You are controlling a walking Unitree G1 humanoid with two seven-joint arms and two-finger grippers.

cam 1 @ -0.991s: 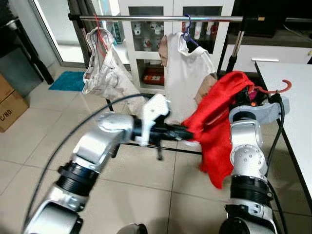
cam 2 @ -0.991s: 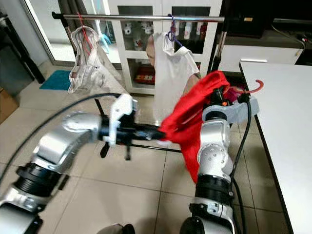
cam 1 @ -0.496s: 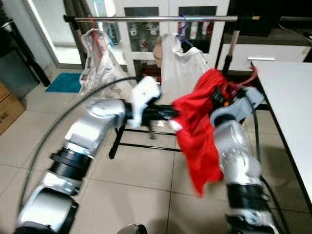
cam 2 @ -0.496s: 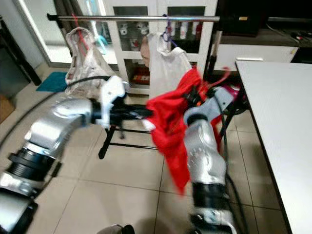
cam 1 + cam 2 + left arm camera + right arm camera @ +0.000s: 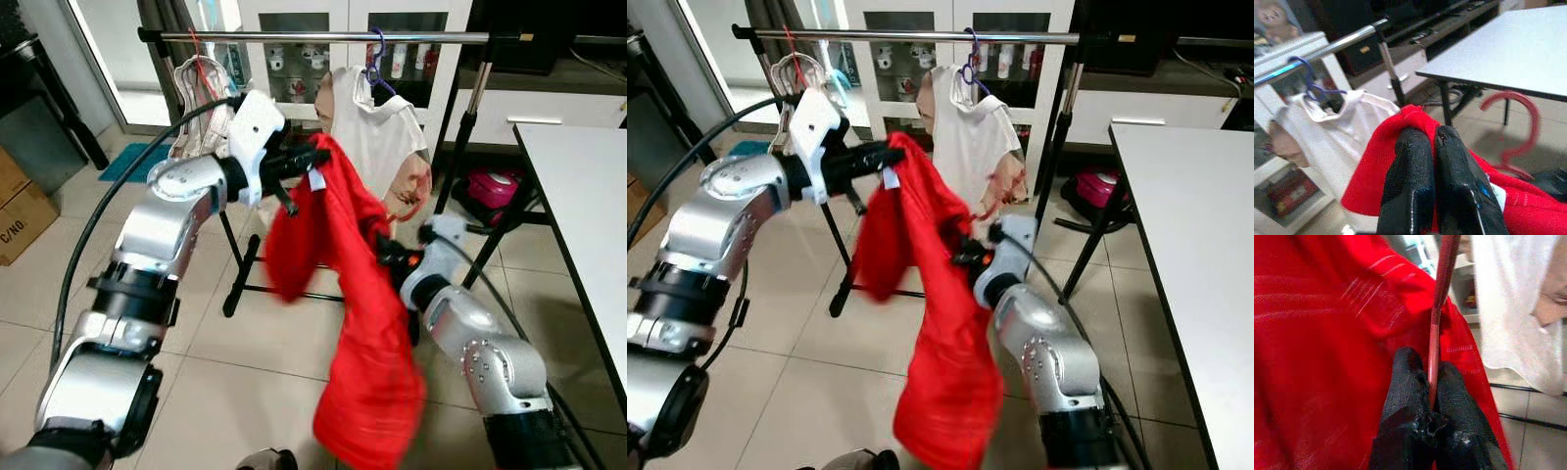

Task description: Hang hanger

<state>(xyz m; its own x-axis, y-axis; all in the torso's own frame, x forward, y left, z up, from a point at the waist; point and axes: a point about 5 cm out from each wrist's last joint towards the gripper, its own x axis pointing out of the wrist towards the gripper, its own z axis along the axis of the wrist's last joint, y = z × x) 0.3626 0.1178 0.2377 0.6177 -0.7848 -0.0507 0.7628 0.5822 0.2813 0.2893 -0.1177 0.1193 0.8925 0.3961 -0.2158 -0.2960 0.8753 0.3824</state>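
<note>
- My left gripper [image 5: 1432, 142] is clenched on the red shirt [image 5: 358, 323] at its collar, holding it up below the rail [image 5: 323, 36].
- My right gripper [image 5: 1425, 377] pinches the red hanger [image 5: 1439, 308], mostly inside the cloth.
- Hook isn't on the rail yet; hanging is left to do.

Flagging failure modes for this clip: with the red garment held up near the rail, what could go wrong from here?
The left end effector pinches only a fold of the red garment, so the cloth may slip free. The right end effector grips the thin red hanger buried in fabric; its hook could miss the rail or snag the white shirt.
</note>
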